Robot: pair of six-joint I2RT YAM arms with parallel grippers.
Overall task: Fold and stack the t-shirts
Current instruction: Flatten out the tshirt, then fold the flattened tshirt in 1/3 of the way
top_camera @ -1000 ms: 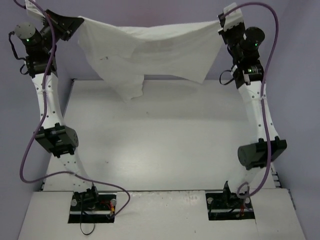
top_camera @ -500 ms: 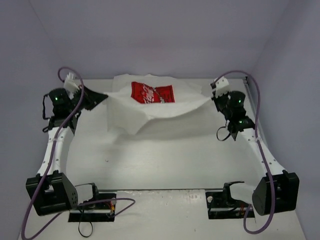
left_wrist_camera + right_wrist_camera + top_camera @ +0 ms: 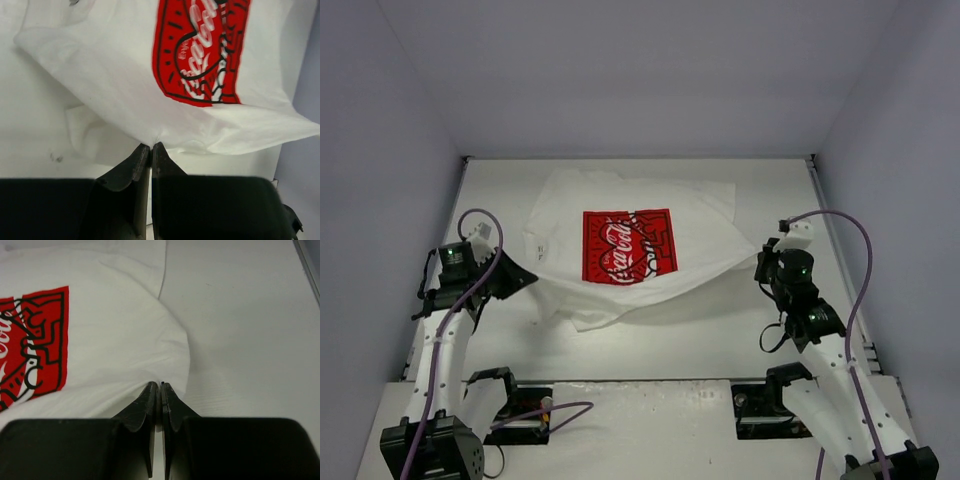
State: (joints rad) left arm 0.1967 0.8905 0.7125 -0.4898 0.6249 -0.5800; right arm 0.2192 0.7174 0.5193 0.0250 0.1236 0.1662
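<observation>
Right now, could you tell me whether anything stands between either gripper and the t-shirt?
Nothing visible does: the left gripper and the right gripper are each shut directly on the edge of the t-shirt.

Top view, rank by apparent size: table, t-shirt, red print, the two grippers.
1. table
2. t-shirt
3. red print
4. left gripper and right gripper: they look about alike, so not ranked against each other.

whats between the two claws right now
The white t-shirt, print up, spans from the left claw to the right claw; the top view shows it.
</observation>
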